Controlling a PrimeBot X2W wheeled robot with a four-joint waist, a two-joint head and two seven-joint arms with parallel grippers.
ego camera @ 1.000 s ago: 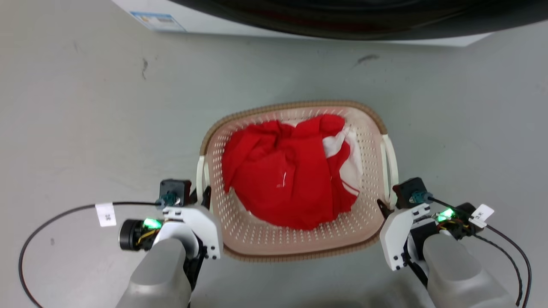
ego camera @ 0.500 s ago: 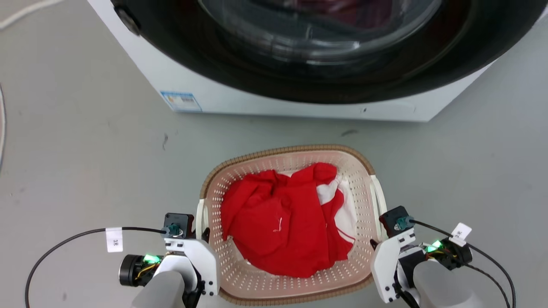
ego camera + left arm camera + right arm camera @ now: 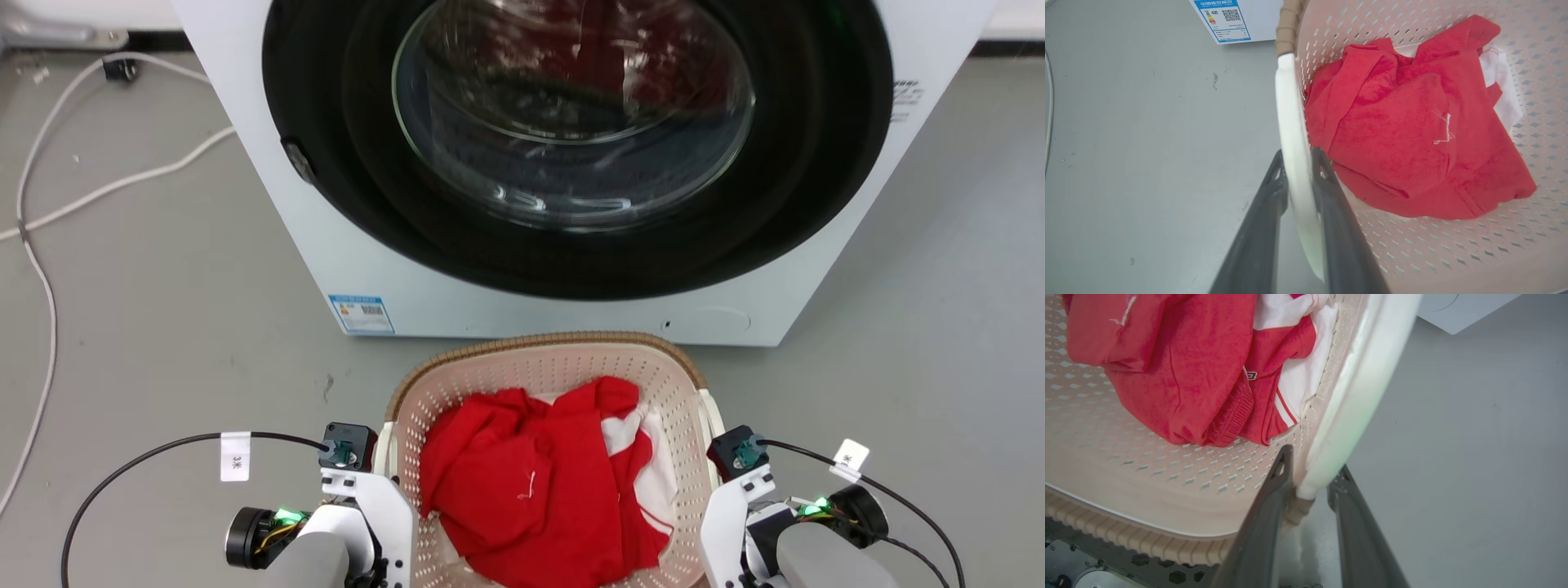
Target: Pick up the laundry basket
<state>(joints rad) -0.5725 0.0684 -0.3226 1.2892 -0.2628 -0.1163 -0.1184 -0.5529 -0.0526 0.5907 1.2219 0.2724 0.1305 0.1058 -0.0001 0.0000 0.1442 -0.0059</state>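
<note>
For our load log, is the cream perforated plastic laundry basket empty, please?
Not empty: the cream perforated plastic laundry basket holds crumpled red and white clothing below its rim.

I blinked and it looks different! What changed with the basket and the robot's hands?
The hands lifted the basket, and the head view swung upward, so much more of the washing machine shows and the laundry basket sits lower in the picture. Nothing was grabbed or dropped. The left gripper and right gripper still clamp the white side handles, and the red clothes lie as before.
</note>
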